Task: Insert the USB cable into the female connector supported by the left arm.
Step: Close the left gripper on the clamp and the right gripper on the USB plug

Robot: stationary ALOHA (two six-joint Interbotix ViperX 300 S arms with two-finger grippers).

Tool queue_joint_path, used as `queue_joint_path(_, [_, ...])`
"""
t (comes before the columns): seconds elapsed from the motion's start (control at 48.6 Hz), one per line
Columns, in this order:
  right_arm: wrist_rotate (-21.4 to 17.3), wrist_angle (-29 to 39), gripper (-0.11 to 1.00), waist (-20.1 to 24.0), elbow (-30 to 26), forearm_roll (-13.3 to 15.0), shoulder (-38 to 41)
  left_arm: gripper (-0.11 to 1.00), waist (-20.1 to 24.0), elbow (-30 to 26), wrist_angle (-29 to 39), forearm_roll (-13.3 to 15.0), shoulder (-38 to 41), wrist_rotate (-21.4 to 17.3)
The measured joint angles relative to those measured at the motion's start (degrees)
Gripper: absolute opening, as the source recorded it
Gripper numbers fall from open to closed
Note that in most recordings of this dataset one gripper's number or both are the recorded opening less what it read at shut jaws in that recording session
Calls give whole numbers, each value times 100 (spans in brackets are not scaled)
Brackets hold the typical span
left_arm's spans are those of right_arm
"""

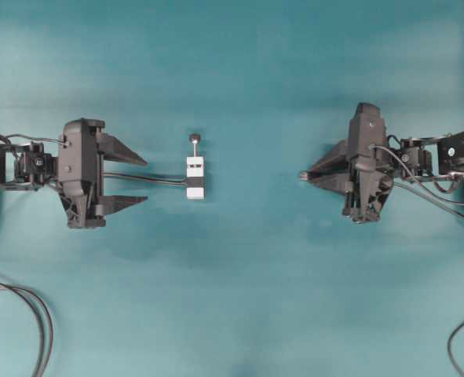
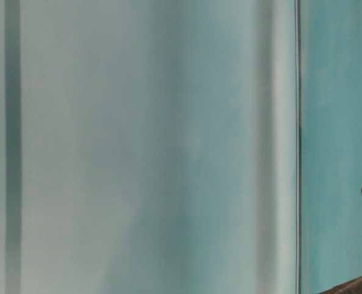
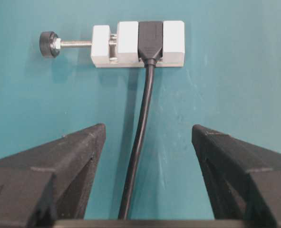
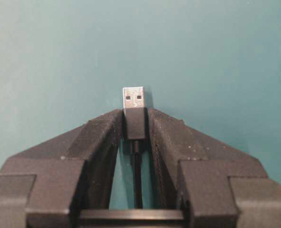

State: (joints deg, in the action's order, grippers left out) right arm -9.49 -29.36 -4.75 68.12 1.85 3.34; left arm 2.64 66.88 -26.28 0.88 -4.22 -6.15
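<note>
**Two arms face each other, plug gripped and socket block waiting**

Two black arms lie low over the teal table (image 1: 239, 314), pointing at one another across the middle, so that what one carries can be pushed straight into what the other steadies.

The left arm (image 1: 78, 173) reaches in slanting down from the left edge, and the left gripper (image 1: 137, 180) has its wedge fingers (image 3: 78, 152) spread wide with nothing between them but cloth and wire. The thin dark cable of the female connector (image 1: 195, 177) runs back between those fingers, which, as I judge it, keeps the block lined up for the gripper to come forward and brace it. The white block lies on the table just ahead of the fingertips, apart from them, its screw pin and round knob (image 3: 48, 43) sticking out to one side.

The right gripper (image 1: 308, 175) is closed on the USB cable (image 4: 135, 121), pinching the black moulded body just behind the metal plug (image 4: 133, 97), which juts out bare in front of the fingertips. That leaves the tip free to enter the socket. The plug points toward the block but stands well apart from it.

The table-level view shows almost nothing of use, only the knob at its right edge and a dark gripper fingertip in the lower right corner.
</note>
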Motion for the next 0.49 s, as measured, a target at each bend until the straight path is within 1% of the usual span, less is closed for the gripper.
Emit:
queue_joint_path(0.144, [0, 0, 36, 9, 0, 0, 9, 77, 0, 0, 35, 0, 0, 0])
queue_joint_path(0.329, [9, 53, 50, 53, 0, 0, 0, 77, 0, -9, 44, 0, 0, 0])
queue_joint_path(0.494, [9, 62, 51, 62, 0, 9, 0, 77, 0, -18, 44, 0, 0, 9])
